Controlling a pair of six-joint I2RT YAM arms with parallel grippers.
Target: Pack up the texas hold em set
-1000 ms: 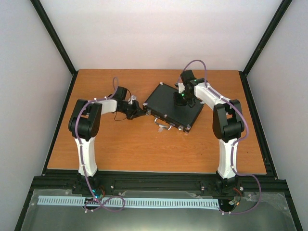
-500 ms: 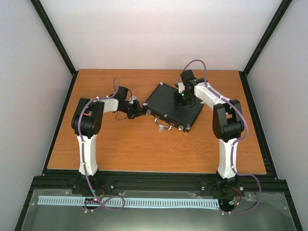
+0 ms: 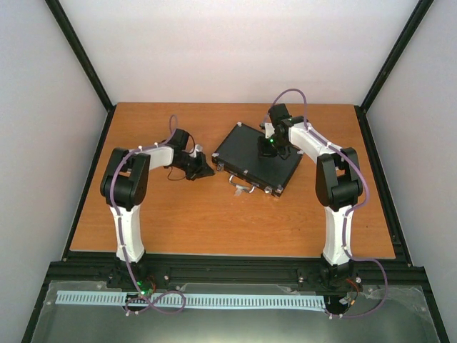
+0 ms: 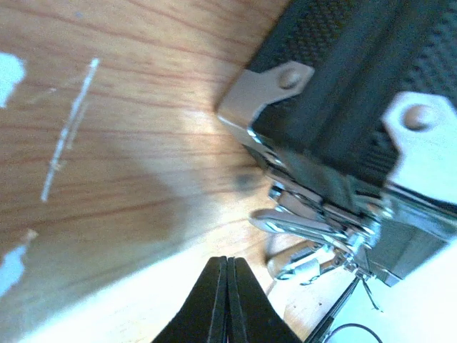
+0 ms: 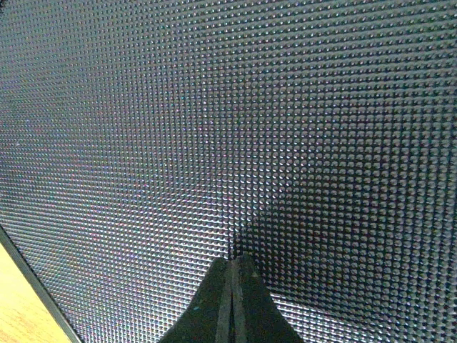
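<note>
The case [image 3: 258, 158] lies closed and flat on the table [image 3: 214, 229]. In the top view it is at 1 o'clock from the table's centre and is turned at an angle to the table edges. Its handle [image 3: 243, 189] projects from the long side that faces 7 o'clock. My left pincer [image 3: 203, 170] is fully closed, finger against finger, and holds nothing. It sits low over bare wood at 9 o'clock from the case, just beside the case's left corner and apart from it. In the left wrist view the closed fingertips [image 4: 218, 286] hang over the wood. A silver corner bracket [image 4: 265, 91] is at 12 o'clock from them, and a clasp [image 4: 314, 229] is at 2 o'clock, near but not touching. My right pincer [image 3: 270, 146] is likewise fully closed and empty. It stands over the lid, slightly toward 1 o'clock from the lid's centre. In the right wrist view its tips point at the dimpled black surface; I cannot tell whether they touch it.
</note>
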